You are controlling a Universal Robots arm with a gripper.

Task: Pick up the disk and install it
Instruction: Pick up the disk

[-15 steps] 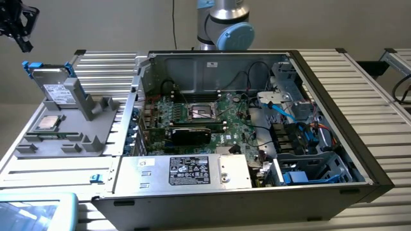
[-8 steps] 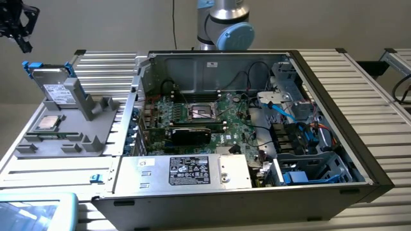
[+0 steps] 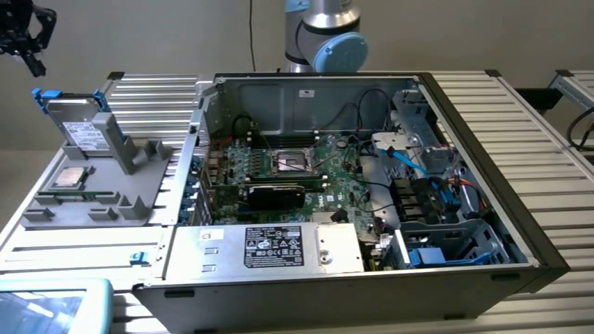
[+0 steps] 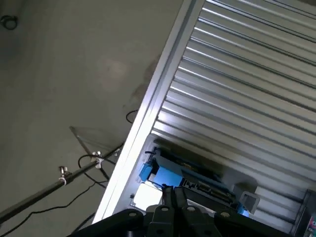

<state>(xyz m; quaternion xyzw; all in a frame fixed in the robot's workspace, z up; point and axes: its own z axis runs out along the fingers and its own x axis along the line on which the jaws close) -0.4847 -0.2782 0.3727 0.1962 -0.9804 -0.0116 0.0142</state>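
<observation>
The gripper [image 4: 172, 192] is hanging high up, out to the exterior view's left of the case [image 3: 483, 209]. Its fingers are pressing tight together on nothing at all: clenched and empty.

The disk [image 3: 82, 129] is waiting outside the case, on that same left side, standing on edge in the grey stand [image 3: 121, 198]. I'm reckoning it's being kept upright so that its top edge is offering itself to a grab from above. The wrist view is looking down on it, and the closed fingers are sitting over it but well apart from it.

The case is lying on its side with the lid off, and that is leaving the board and the bays open from above.

Counting up now:
- one disk, carrying two blue rails [image 3: 39, 97], one at each end
- one chip [image 3: 69, 178], lying flat in the stand on the side away from the case
- one stand
- one case
- one gripper

Going by how things are lying, the disk is sitting untouched and the pick-up is not yet happening.
</observation>
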